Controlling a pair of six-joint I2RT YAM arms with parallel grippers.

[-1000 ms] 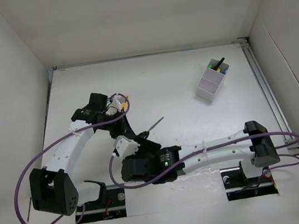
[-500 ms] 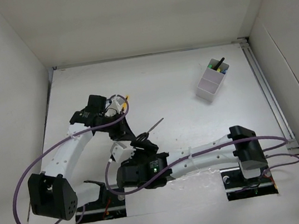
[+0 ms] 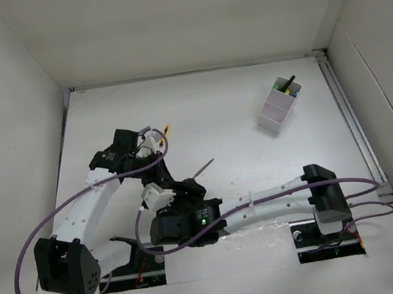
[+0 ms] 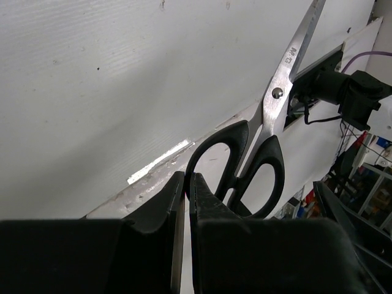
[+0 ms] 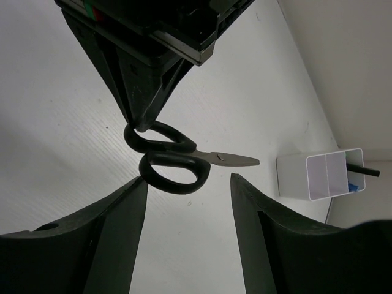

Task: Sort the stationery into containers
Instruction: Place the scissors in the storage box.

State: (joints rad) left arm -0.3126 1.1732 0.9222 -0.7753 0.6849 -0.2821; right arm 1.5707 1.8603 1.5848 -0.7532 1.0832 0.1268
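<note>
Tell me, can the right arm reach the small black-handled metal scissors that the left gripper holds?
Probably yes. The left gripper pinches only one handle loop of the scissors; the other loop and blades are free, and the open right gripper faces them with nothing between.

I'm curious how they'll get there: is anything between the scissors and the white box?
Nothing visible does. The scissors hang from the left gripper, and only bare table lies between them and the white box. The open right gripper sits at the handle end, off that line.
</note>
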